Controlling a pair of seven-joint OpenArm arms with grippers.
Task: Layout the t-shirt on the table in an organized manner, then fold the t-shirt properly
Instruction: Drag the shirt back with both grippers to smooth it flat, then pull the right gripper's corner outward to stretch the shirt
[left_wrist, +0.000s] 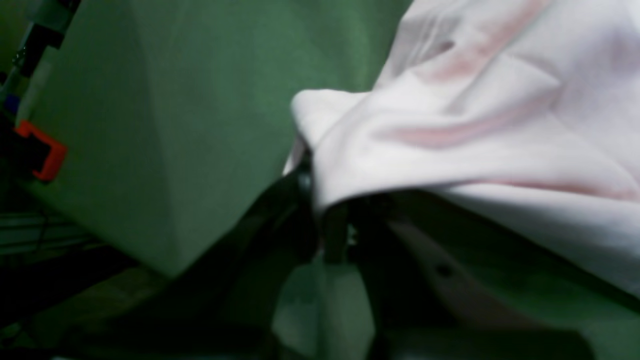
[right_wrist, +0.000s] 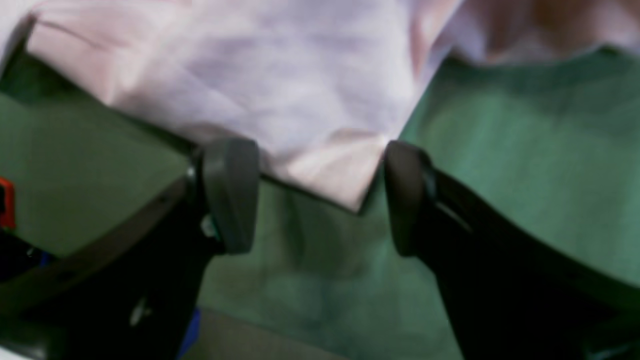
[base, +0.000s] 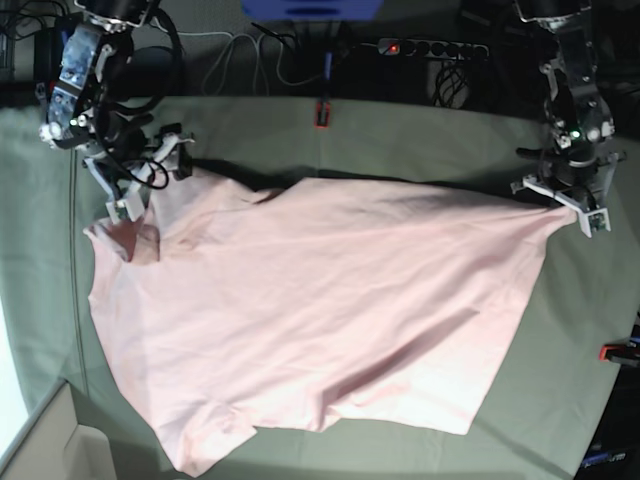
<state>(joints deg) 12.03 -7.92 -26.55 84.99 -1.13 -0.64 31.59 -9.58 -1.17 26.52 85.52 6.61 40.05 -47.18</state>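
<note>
The pale pink t-shirt (base: 320, 300) lies spread across the grey-green table (base: 420, 140), wrinkled, with no lettering showing. At the shirt's far right corner my left gripper (base: 563, 203) is shut on a bunched fold of the fabric. In the left wrist view the t-shirt (left_wrist: 450, 115) drapes over the closed gripper (left_wrist: 322, 205). At the upper left corner my right gripper (base: 150, 180) stands open. In the right wrist view a pointed corner of the t-shirt (right_wrist: 330, 170) lies on the table (right_wrist: 525, 150) between the spread fingers (right_wrist: 230, 195) of that gripper (right_wrist: 320, 197), ungripped.
Red clamps sit at the table's back edge (base: 321, 113) and right edge (base: 615, 351); another red clamp (left_wrist: 42, 150) shows in the left wrist view. A power strip (base: 430, 47) and cables lie behind the table. A pale box (base: 50, 440) is at the front left corner.
</note>
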